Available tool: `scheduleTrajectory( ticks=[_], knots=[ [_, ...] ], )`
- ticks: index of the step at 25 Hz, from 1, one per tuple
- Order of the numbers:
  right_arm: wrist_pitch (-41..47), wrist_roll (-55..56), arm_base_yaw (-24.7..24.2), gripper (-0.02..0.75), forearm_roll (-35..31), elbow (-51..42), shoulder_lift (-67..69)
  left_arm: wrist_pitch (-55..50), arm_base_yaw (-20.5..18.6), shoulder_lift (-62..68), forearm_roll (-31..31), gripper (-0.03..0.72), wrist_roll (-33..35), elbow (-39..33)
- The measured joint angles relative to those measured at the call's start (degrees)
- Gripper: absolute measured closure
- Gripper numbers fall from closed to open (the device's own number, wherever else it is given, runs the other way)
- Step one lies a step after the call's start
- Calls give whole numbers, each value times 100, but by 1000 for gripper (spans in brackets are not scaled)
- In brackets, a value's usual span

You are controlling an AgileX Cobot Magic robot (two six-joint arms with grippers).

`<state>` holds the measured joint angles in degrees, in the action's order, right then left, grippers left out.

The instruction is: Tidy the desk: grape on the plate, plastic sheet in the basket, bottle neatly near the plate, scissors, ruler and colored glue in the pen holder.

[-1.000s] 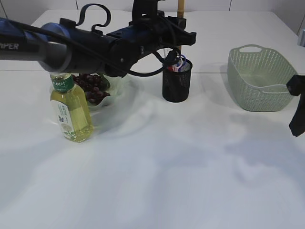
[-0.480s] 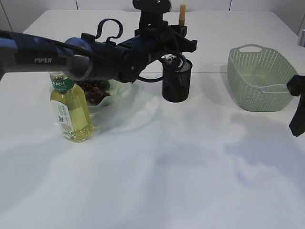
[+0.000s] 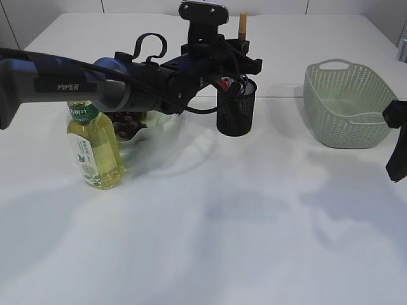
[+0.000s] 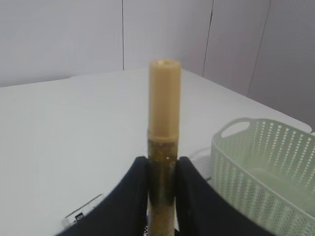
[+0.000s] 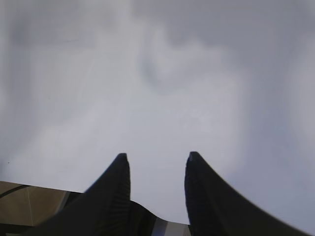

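Fingers [image 4: 130, 196] of my left arm pinch the glue stick [image 4: 164, 142] upright at its glittery body, over the pen holder [image 3: 236, 108]. It seems light, stiff and slick, so I grip low, below the cap. My right fingers [image 5: 120, 172] hang spread and empty over the bench [image 5: 162, 73].

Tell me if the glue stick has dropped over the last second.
Yes. Held in the left gripper, the glue stick now shows less of itself above the pen holder than before, so it has come down toward it.
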<state>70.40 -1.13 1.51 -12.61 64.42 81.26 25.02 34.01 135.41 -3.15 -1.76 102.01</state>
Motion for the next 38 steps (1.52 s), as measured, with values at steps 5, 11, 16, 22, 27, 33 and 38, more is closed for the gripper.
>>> scheduleTrajectory(
  ticks=[5, 11, 16, 22, 27, 33, 38],
  knots=[
    [0, 0, 0, 427, 0, 0, 0, 0, -44, 14, 0, 513, 2, 0],
    [0, 0, 0, 427, 0, 0, 0, 27, -67, 14, 0, 440, 2, 0],
    [0, 0, 0, 426, 0, 0, 0, -542, -67, -120, 0, 429, 12, 0],
    [-19, 0, 0, 426, -44, 0, 0, -2702, -67, -1123, -307, 422, 12, 0],
    [-19, 0, 0, 426, -128, 0, 0, -5127, -67, -2056, -431, 420, 12, 12],
    [-19, 0, 0, 426, -170, 0, 0, -7648, -67, -3088, -382, 390, -41, 12],
    [-19, -75, 0, 426, -220, 0, -155, -8848, -67, -3923, 877, 240, -857, 23]
  ],
)
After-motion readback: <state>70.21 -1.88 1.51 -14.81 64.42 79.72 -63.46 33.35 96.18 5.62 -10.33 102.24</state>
